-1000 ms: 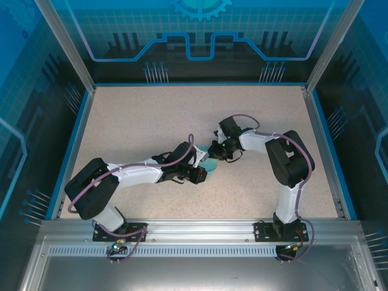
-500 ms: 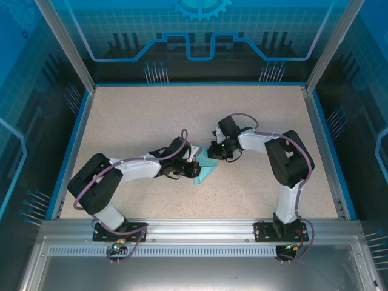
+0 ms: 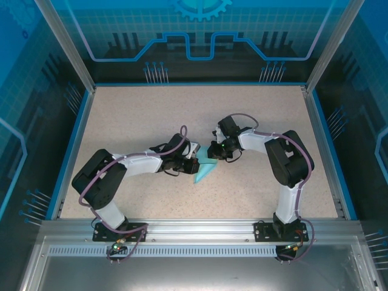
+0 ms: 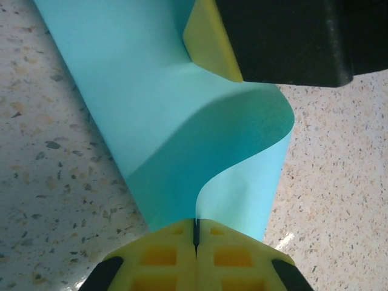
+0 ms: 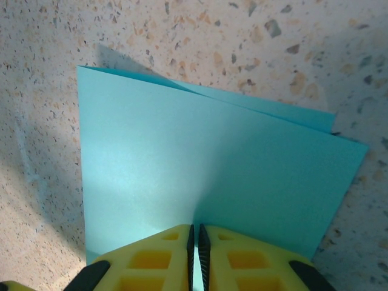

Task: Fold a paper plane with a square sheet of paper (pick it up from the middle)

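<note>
Counting from the near edge: two arms (image 3: 121, 176) bolted side by side, two grippers, and just one sheet of paper (image 3: 205, 171), light cyan-blue and plain. It sits about mid-counter, between the two grippers, on the speckled counter (image 3: 151, 115).

From above, the sheet looks like a narrow pointed shape. Its tip aims at the near edge and a bit left, and the long axis runs diagonally from near-left to far-right.

The left gripper (image 3: 193, 165) comes in from the left. On its wrist cam the left gripper (image 4: 195, 237) has its yellow pads pressed together, with an edge of the sheet (image 4: 163, 121) pinched in the seam. The paper bends up in a soft S-curve from there toward a yellow pad (image 4: 209, 42) of the other gripper, which touches it at the top.

The right gripper (image 3: 213, 153) is just past the sheet's far end. On its own cam the right gripper (image 5: 195, 242) is slightly open over the sheet (image 5: 200, 176). There the paper is folded over, with a second layer peeking out along the far edge.

Farthest back is a blue back wall (image 3: 200, 36) with a gear graphic (image 3: 202, 7).
</note>
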Available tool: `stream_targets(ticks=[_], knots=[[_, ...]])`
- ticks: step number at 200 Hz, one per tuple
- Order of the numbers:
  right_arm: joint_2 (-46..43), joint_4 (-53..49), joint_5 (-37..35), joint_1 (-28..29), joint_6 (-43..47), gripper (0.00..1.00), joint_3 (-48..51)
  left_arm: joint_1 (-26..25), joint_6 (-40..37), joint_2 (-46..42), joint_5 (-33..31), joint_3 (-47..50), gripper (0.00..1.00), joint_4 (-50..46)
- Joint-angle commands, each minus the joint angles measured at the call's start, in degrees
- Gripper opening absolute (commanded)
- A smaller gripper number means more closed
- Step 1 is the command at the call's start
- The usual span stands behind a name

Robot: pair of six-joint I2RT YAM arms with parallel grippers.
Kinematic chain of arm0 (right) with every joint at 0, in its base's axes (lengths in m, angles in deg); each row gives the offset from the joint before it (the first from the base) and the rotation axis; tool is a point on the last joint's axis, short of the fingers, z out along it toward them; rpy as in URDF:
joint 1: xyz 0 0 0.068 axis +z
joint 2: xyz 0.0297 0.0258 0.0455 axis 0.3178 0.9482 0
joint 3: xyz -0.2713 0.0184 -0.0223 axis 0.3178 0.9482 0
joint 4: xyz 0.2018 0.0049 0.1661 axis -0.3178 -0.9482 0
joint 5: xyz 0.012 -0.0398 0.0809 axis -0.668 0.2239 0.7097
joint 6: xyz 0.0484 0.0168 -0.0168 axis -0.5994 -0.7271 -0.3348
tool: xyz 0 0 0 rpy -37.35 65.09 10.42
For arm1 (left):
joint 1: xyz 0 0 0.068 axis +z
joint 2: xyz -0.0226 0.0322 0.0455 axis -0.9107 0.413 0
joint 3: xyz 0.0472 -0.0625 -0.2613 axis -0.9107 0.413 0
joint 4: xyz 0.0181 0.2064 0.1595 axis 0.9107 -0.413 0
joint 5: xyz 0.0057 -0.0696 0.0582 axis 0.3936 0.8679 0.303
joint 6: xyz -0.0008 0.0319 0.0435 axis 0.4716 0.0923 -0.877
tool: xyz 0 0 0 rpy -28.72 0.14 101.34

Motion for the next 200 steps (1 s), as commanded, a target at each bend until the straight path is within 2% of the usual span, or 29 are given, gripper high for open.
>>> stream_targets(ticks=[1, 116, 200], knots=[[1.5, -3.8, -1.4, 0.7, 0.6, 0.15, 0.2, 0.7, -1.8, 1.1, -0.7, -1.9, 0.00, -2.3], [1.4, -3.7, -1.4, 0.6, -0.2, 0.16, 0.3, 1.5, -2.6, 4.9, -1.7, -4.7, 0.00, -4.0], [1.4, -3.9, -1.7, 0.7, -0.4, 0.16, 0.3, 1.5, -0.1, 3.3, -0.9, -1.5, 0.00, -2.3]])
